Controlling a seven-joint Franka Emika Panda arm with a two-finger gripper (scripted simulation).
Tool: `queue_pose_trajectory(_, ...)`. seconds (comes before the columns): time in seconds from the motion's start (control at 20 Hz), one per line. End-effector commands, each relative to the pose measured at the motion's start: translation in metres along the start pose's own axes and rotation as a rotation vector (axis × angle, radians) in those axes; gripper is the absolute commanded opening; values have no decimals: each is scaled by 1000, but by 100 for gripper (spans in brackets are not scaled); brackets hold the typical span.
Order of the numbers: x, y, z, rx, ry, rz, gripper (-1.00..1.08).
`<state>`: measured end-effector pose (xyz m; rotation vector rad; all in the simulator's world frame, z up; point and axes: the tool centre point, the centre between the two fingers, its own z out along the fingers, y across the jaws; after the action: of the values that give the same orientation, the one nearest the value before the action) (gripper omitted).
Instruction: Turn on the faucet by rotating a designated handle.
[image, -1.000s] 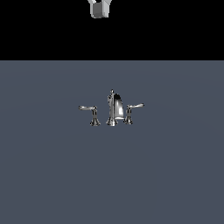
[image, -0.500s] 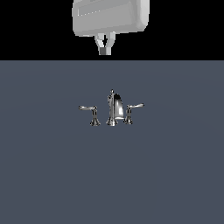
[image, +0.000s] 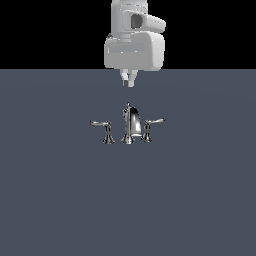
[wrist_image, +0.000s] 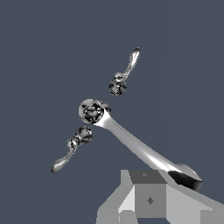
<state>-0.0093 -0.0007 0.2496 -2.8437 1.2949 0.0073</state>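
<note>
Pincer (image: 129, 81) hangs above and behind the faucet (image: 128, 127), fingertips close together with only a sliver between, holding nothing. Going left to right: longer flat lever (image: 100, 123), arched spout (image: 133, 121), then the handle (image: 153, 121), short and upturned. Polished chrome looks rigid and slippery; pushing near the lever's tip seems best. The wrist view cuts off the fingers.
</note>
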Motion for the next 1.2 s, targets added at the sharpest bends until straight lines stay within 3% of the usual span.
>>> queue_pose_trajectory(0.0,16,-6,16,-1,2,58,-100)
queue_pose_trajectory(0.75,119,-24,109,-9,14,408,-100)
queue_pose_trajectory(1.15,159,-21,141,-10,16,537,-100)
